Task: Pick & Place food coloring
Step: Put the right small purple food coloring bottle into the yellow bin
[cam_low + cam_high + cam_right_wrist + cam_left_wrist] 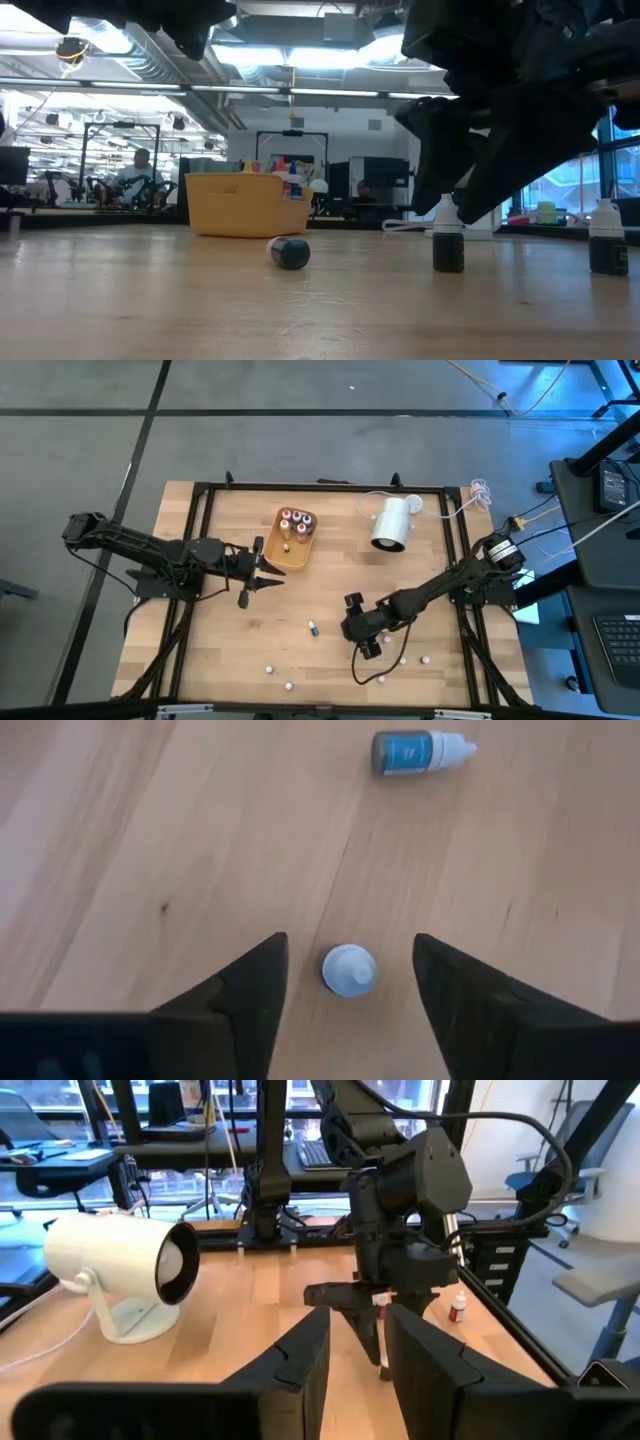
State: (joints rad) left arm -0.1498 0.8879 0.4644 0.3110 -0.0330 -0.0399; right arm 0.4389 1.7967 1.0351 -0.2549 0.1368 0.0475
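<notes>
Right gripper (348,985) hung over the front-right part of the desk (330,595), well away from the orange tray (290,540), jaws spread wide and pointing down at a slant. One upright food coloring bottle (349,969) sat between them, white cap up, clear gap on both sides, neither finger (240,990) touching it. Nothing held.

A blue-bodied bottle (418,752) lay on its side a little beyond that one; in the high view it showed between the tray and the right gripper (368,647). Low view showed the same toppled bottle (290,252) in front of the tray (245,205), and two dark upright bottles (448,236) to the tray's right.

Several bottles (297,522) stood inside the tray. More white-capped ones (288,684) were scattered along the desk's front edge, well apart from the tray.

Left gripper (268,571) waited just beside the tray's front-left corner, jaws part open, empty. White cylinder (390,523) lay to the tray's right.
</notes>
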